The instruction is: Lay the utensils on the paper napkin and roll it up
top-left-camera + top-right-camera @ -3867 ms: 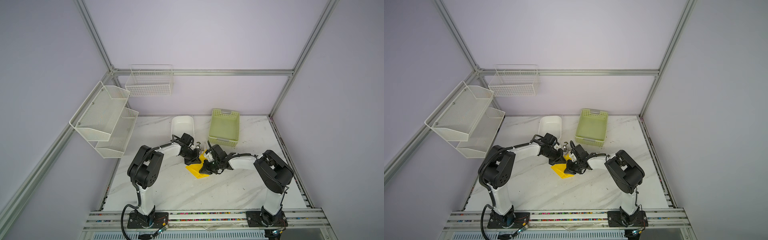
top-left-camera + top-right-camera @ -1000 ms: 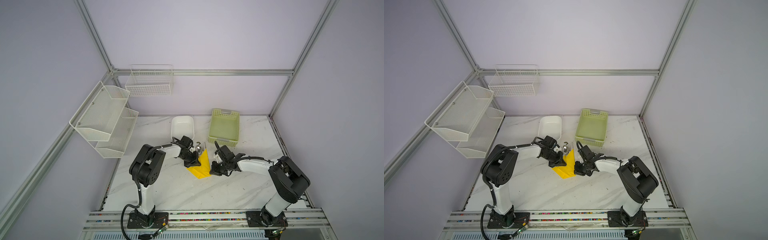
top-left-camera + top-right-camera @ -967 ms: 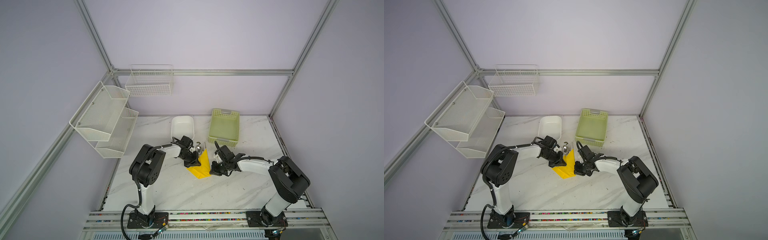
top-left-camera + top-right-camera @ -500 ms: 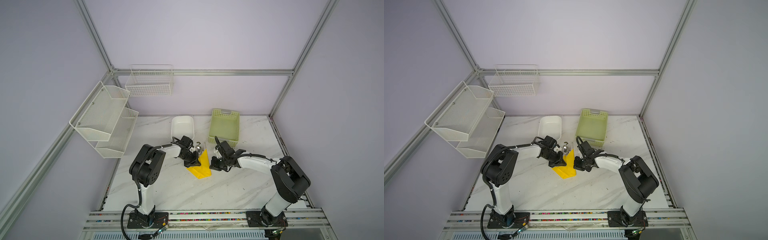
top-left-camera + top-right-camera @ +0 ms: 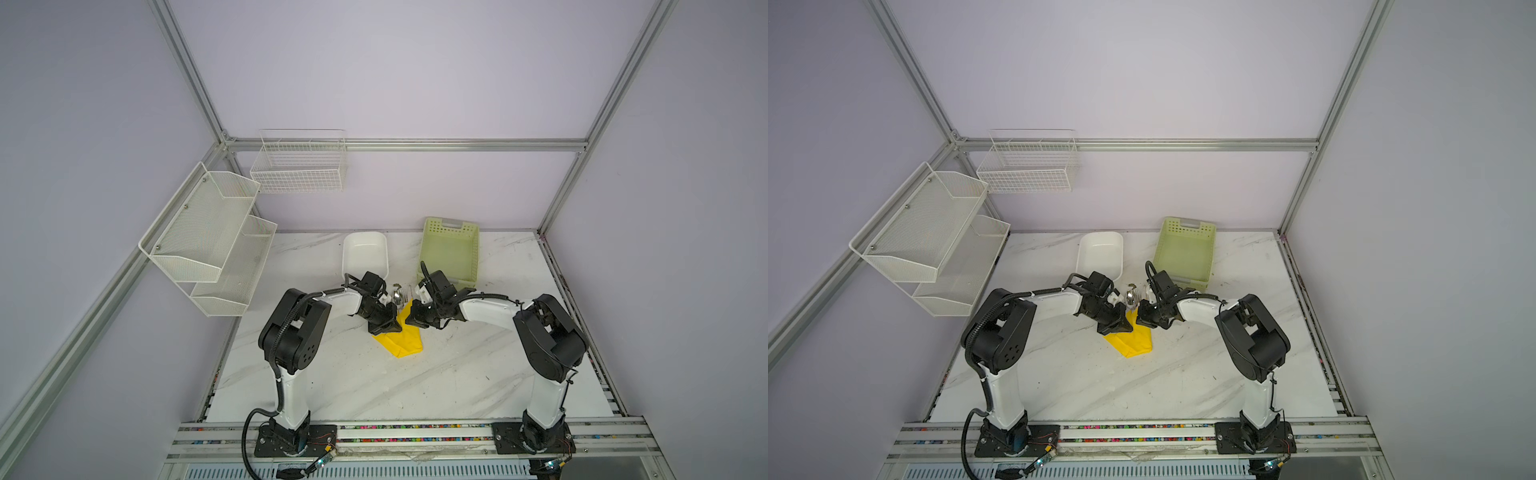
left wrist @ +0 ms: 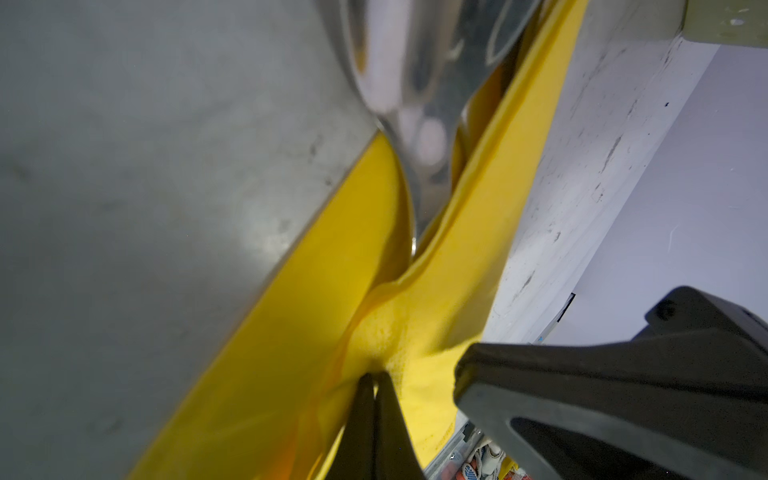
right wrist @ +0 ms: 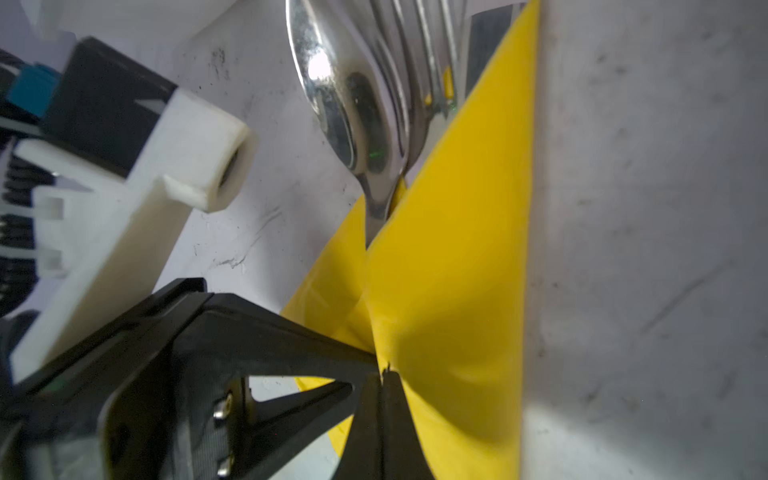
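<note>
The yellow paper napkin (image 5: pixel 405 343) (image 5: pixel 1133 343) lies mid-table, folded narrow over the utensils. Only the silver heads of the utensils (image 5: pixel 397 296) (image 5: pixel 1131 297) stick out at its far end; their handles are hidden. The left wrist view shows the spoon bowl (image 6: pixel 415 83) emerging from the napkin (image 6: pixel 291 332). My left gripper (image 5: pixel 388 328) (image 6: pixel 374 376) is shut, pinching a puckered fold on the napkin's left side. My right gripper (image 5: pixel 411 320) (image 7: pixel 384 370) is shut on the raised right flap (image 7: pixel 457 270), below the spoon and fork heads (image 7: pixel 357 104). The two grippers nearly touch.
A white tub (image 5: pixel 365 253) and a pale green perforated basket (image 5: pixel 451 253) stand just behind the grippers. White mesh shelves (image 5: pixel 208 241) and a wire basket (image 5: pixel 299 166) hang on the left and back walls. The marble table (image 5: pixel 415 386) extends towards the front rail.
My right gripper has moved back, carrying the napkin's right flap over the utensils; the napkin now looks narrower. The left gripper has stayed put.
</note>
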`<state>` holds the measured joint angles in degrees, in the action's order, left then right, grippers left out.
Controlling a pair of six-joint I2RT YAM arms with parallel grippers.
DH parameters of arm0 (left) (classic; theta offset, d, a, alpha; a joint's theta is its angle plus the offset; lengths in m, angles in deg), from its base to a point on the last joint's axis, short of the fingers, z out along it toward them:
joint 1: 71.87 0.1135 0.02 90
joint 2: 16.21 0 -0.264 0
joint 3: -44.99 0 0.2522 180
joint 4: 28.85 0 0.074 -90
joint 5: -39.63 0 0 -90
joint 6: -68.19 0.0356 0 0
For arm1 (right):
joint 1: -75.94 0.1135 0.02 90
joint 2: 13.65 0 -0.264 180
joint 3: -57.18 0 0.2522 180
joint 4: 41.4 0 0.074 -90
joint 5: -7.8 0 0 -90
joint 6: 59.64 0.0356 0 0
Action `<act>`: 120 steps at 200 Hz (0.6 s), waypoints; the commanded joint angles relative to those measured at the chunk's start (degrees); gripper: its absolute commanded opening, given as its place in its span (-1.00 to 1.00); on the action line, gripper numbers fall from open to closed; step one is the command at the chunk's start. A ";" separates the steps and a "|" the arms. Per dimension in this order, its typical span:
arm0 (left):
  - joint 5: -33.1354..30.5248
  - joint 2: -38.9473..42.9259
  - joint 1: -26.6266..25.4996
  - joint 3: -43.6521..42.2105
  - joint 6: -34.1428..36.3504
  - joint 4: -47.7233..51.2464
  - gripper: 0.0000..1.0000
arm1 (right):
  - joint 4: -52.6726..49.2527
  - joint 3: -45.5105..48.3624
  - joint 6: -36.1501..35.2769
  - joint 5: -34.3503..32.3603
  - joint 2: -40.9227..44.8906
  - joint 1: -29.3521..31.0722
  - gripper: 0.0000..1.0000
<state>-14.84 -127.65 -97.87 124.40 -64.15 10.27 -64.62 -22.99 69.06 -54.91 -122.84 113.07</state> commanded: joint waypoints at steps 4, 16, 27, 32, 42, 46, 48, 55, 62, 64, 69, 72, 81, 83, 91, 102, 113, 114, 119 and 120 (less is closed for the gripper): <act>-5.20 -0.12 0.42 -2.68 1.04 5.48 -0.96 | 1.10 -2.95 0.68 0.66 -2.18 1.17 -1.00; -5.29 -0.04 0.42 -2.63 0.97 5.51 -0.96 | 1.05 -3.76 0.72 0.48 -3.26 1.44 -1.00; -5.30 0.09 0.42 -2.70 0.95 5.49 -0.96 | 0.73 -4.44 0.68 0.03 -4.12 1.63 -1.00; -5.29 0.14 0.42 -2.67 0.87 5.49 -0.96 | 0.45 -4.68 0.63 -0.39 -4.49 1.68 -1.00; -5.21 0.29 0.42 -2.72 0.86 5.49 -0.96 | -0.06 -5.13 0.38 -1.23 -5.03 1.72 -1.00; -5.21 0.32 0.40 -2.76 0.86 5.48 -0.96 | -0.54 -5.37 0.16 -1.55 -5.26 1.72 -1.00; -5.25 0.38 0.42 -2.75 0.86 5.48 -0.96 | -0.71 -5.56 0.09 -1.87 -5.36 1.79 -1.00; -5.30 0.54 0.42 -2.81 0.86 5.48 -0.96 | -1.87 -6.15 -0.48 -2.96 -5.74 1.83 -1.00; -5.29 0.69 0.42 -2.81 0.86 5.49 -0.96 | -3.25 -6.74 -1.16 -4.29 -6.12 1.90 -1.00; -5.23 0.69 0.42 -2.92 0.82 5.48 -0.96 | -3.63 -6.94 -1.34 -4.66 -6.19 1.90 -1.00; -5.21 0.77 0.42 -2.95 0.86 5.49 -0.96 | -4.45 -7.19 -1.84 -5.42 -6.40 1.99 -1.00; -5.21 0.94 0.42 -2.96 0.86 5.49 -0.96 | -4.85 -7.38 -2.05 -5.61 -6.48 1.99 -1.00; -5.12 1.27 0.42 -2.93 0.78 5.57 -0.95 | -5.35 -7.49 -2.68 -5.80 -6.65 1.99 -1.00; -5.01 1.37 0.42 -2.92 0.78 5.57 -0.95 | -5.39 -7.46 -2.73 -5.81 -6.65 2.03 -1.00; -4.55 1.74 0.42 -2.77 1.07 5.68 -0.92 | -5.49 -7.26 -2.84 -5.82 -6.75 1.99 -1.00; -4.44 2.66 0.33 -2.45 1.54 6.64 -0.87 | -5.40 -7.12 -2.84 -5.76 -6.76 1.98 -1.00; -4.48 3.84 0.32 -2.24 1.82 7.61 -0.85 | -5.23 -6.85 -2.68 -5.62 -6.84 2.00 -1.00; -4.49 3.94 0.33 -2.26 1.83 7.64 -0.85 | -5.18 -6.83 -2.72 -5.60 -6.83 1.99 -1.00; -4.68 4.47 0.29 -2.46 1.82 7.89 -0.84 | -5.06 -6.72 -2.66 -5.56 -6.83 2.01 -1.00; -4.77 4.56 0.31 -2.46 1.82 7.92 -0.84 | -5.01 -6.72 -2.66 -5.52 -6.83 2.00 -1.00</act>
<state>-16.33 -126.31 -97.87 124.40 -63.98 12.99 -66.78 -29.77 67.12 -58.39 -128.74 115.01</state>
